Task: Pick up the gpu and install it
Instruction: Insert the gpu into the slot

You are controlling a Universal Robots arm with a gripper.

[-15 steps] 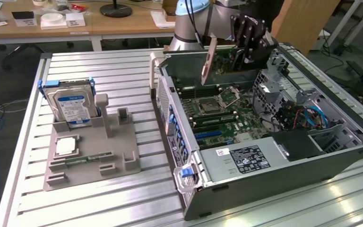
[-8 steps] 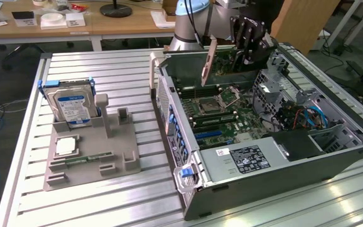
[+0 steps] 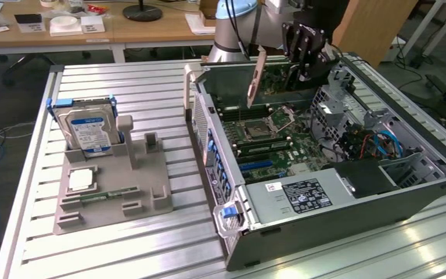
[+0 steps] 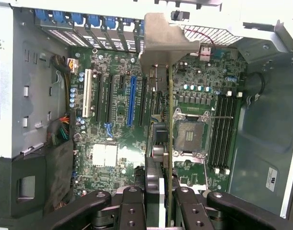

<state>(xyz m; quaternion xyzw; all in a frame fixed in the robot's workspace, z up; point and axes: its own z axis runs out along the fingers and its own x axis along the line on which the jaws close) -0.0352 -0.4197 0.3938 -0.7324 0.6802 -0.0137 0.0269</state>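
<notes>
Exterior view, 9 o'clock: hard drive (image 3: 91, 132) in its grey stand (image 3: 111, 192). From 12 to 4 o'clock: open computer case (image 3: 347, 197). At 1 o'clock the claw (image 3: 306, 58) pinches the graphics card (image 3: 255, 78) on edge above the motherboard (image 4: 117, 120). The card's long axis runs parallel to the blue slot (image 4: 132, 100) nearby, and the case walls stand well apart from it.

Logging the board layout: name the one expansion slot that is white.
The white slot, at the end of the row beside the cable bundle; the others are black or blue.
</notes>
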